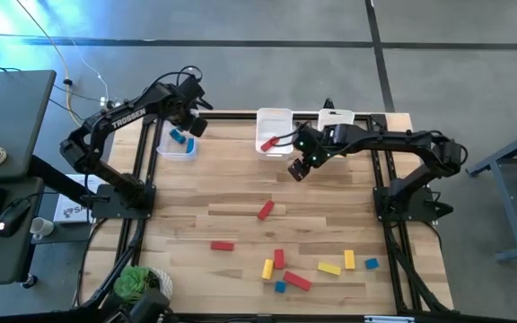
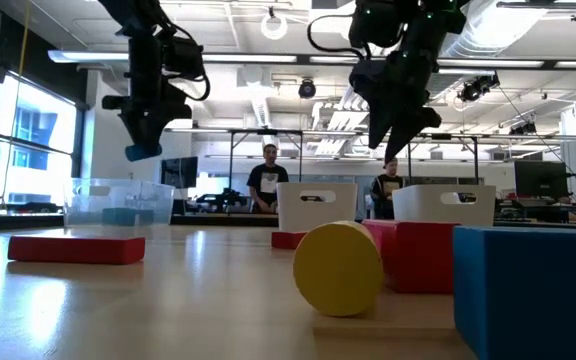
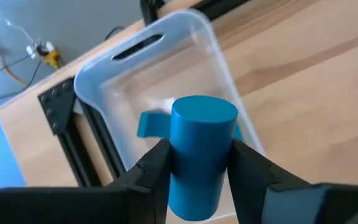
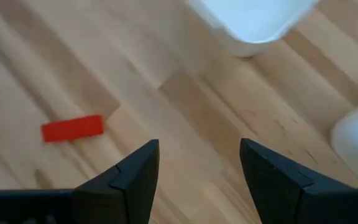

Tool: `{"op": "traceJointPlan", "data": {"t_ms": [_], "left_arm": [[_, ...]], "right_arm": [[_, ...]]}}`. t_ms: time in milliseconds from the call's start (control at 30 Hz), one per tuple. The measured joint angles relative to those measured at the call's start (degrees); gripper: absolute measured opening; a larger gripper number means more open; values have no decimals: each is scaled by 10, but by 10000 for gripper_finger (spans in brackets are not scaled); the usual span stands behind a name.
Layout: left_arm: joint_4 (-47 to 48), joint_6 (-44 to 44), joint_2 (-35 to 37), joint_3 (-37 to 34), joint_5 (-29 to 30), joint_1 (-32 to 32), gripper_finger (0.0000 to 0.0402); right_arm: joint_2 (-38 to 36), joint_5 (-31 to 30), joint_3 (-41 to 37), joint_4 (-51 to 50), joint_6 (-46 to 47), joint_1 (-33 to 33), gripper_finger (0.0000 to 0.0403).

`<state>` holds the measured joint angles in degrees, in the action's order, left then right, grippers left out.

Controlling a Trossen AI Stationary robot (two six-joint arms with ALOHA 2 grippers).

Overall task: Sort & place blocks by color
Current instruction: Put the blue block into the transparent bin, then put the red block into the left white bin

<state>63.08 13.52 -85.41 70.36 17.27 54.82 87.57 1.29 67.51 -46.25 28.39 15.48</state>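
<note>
above the clear bin (image 1: 179,148) near the desk's (image 1: 240,193) far left corner, the left hand (image 3: 199,163) pinches a blue cylinder block (image 3: 197,155) between its fingers. the right hand (image 4: 199,163) hangs spread and empty over the desk by the white bins (image 1: 274,126), while red, yellow and blue blocks (image 1: 296,281) lie scattered toward the near edge.

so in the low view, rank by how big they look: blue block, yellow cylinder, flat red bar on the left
1. blue block
2. yellow cylinder
3. red bar
The first two sit nearest the camera, so true sizes stay unsure.
</note>
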Motion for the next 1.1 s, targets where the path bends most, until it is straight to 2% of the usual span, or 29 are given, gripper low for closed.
{"op": "traceJointPlan", "data": {"t_ms": [300, 500, 700, 867, 1000, 1100], "left_arm": [[16, 0, 0, -13, -5, 7, 135], [16, -9, 0, -13, -12, 7, 151], [16, -31, 0, -13, -19, 7, 188], [16, -32, 0, -13, -52, 7, 214], [16, -31, 0, -13, -101, 2, 214], [16, -25, 0, -13, -113, -11, 210]], "right_arm": [[0, 12, 0, 50, -20, -43, 211], [0, 24, 0, 78, -85, -56, 211], [0, 37, 0, 113, -136, -59, 211], [0, 38, 0, 166, -233, -59, 211], [1, 66, 0, 208, -332, -59, 211], [6, 92, 0, 233, -397, -59, 211]]}}
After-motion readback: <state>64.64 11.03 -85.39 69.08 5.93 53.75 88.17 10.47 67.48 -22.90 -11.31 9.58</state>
